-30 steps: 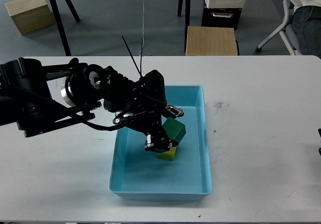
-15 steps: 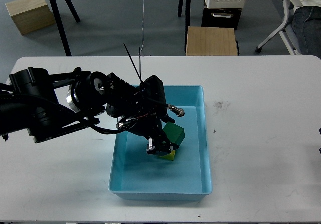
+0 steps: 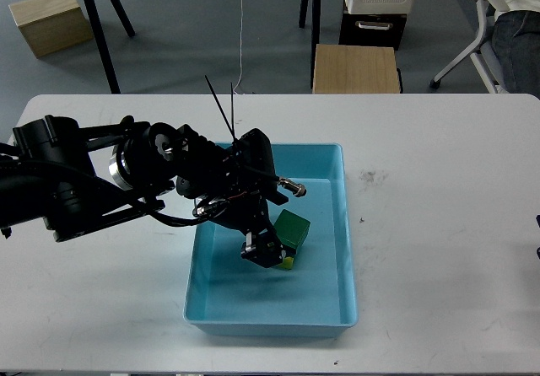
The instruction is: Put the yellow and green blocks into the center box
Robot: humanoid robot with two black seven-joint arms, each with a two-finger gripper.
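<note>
- While you are watching, one blue box (image 3: 342,224) is sitting on the counter (image 3: 439,207), holding one green block (image 3: 293,228) and one yellow block (image 3: 288,262).
- Your left gripper (image 3: 263,251) is hanging over them; I cannot tell how its jaws stand.

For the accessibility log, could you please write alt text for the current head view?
The robot's left gripper reaches into a light blue box on a white table, right against a green block that lies over a yellow block. Whether its fingers are open cannot be told. Only the tips of the right gripper are in view, at the right edge.
</note>
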